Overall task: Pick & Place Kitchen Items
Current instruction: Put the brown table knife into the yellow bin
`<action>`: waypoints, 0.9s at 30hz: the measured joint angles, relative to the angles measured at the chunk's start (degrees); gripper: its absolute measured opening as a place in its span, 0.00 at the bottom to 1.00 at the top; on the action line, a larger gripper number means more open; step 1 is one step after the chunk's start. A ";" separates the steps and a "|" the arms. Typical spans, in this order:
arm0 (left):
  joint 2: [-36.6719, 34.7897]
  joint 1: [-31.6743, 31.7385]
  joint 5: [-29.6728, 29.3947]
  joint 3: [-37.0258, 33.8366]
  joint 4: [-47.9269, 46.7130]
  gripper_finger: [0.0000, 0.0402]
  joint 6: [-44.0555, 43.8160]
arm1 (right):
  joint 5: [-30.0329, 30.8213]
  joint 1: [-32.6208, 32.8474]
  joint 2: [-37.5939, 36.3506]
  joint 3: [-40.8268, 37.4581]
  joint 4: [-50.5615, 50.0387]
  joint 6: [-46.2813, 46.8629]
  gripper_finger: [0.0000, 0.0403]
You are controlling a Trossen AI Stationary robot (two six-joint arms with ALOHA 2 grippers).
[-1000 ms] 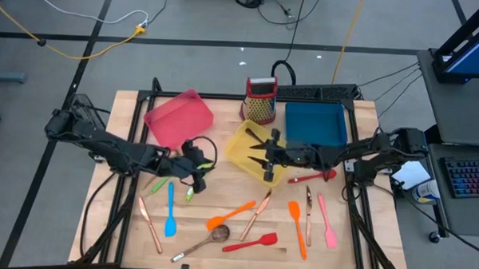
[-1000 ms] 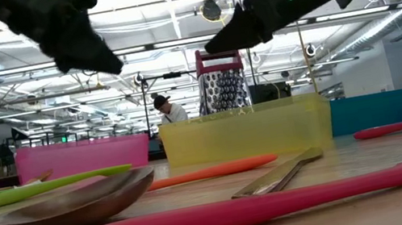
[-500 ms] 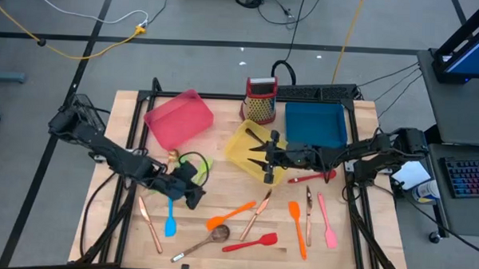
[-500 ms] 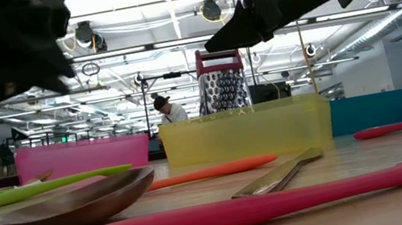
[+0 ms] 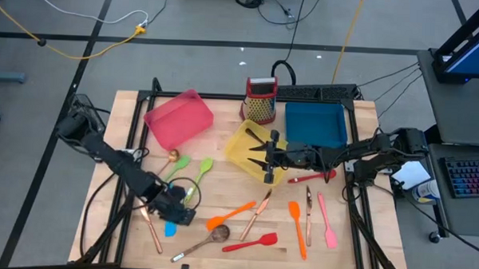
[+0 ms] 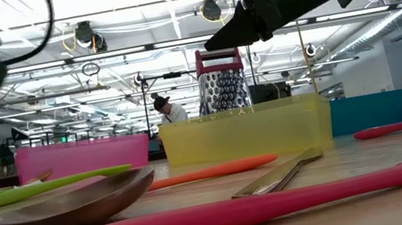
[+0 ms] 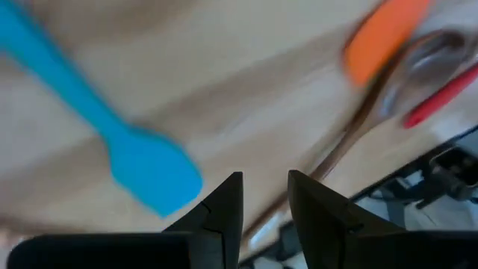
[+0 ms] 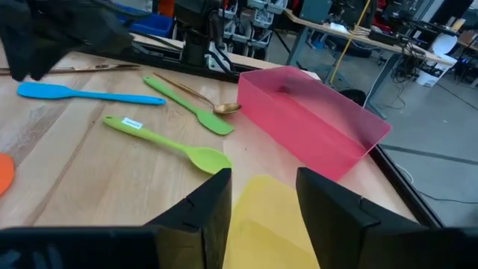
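The left gripper (image 5: 173,214), jaws narrowly parted and empty, hovers over the blue spatula (image 5: 171,225) at the table's seven o'clock — the pick step; next, descend and close on its handle. The right gripper (image 5: 256,155) waits at center over the yellow tray (image 5: 238,142) — parted, holding nothing.

The left gripper (image 7: 263,196) shows two dark fingers (image 7: 224,205) with a small gap between them, nothing in it. A blue spatula (image 7: 142,164) lies at ten o'clock. An orange spatula (image 7: 385,33), a brown spoon (image 7: 418,63) and a red handle (image 7: 441,97) lie at two o'clock.

three trays (image 5: 178,118), one grater (image 5: 261,101)
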 joint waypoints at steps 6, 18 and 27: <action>0.00 -4.95 1.77 0.00 -2.44 0.28 -12.70 | 0.00 0.00 0.00 0.00 -0.19 0.08 0.36; 4.61 -14.17 4.23 0.07 -4.28 0.28 -34.49 | 0.00 0.00 0.02 -0.02 -1.79 0.65 0.35; 9.00 -16.64 12.94 0.11 -4.12 0.28 -36.38 | 0.02 0.00 0.02 -0.02 -1.34 1.22 0.35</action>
